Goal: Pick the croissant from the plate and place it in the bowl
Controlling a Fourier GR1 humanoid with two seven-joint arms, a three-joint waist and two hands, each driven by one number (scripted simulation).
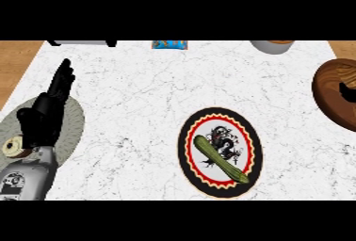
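Table: a white marble-patterned table fills most of the frame, with brown wood showing at the upper left and upper right corners.
My left robot hand: my black left robot hand shows at the left of the frame, its fingers straight and together, pointing upward and slightly to the right; it holds nothing. Its grey forearm comes in from the lower left corner.
My right robot hand: only a black bit of it shows at the right edge, over the wooden bowl.
Plate: a round plate with a black rim, a red and yellow jagged ring and a black dragon figure on white lies on the table just right of centre, in the lower half.
Thing on the plate: a long green cucumber-like vegetable lies slantwise across the plate, from upper left to lower right; I see nothing croissant-shaped on it.
Bowl: a dark brown wooden bowl sits at the right edge, cut off by the frame, well apart from the plate.
Grey disc: a round grey speckled mat or plate lies at the left edge beneath my left robot hand and forearm.
Far edge: a small blue object and a grey round container sit at the top of the frame, partly cut off.
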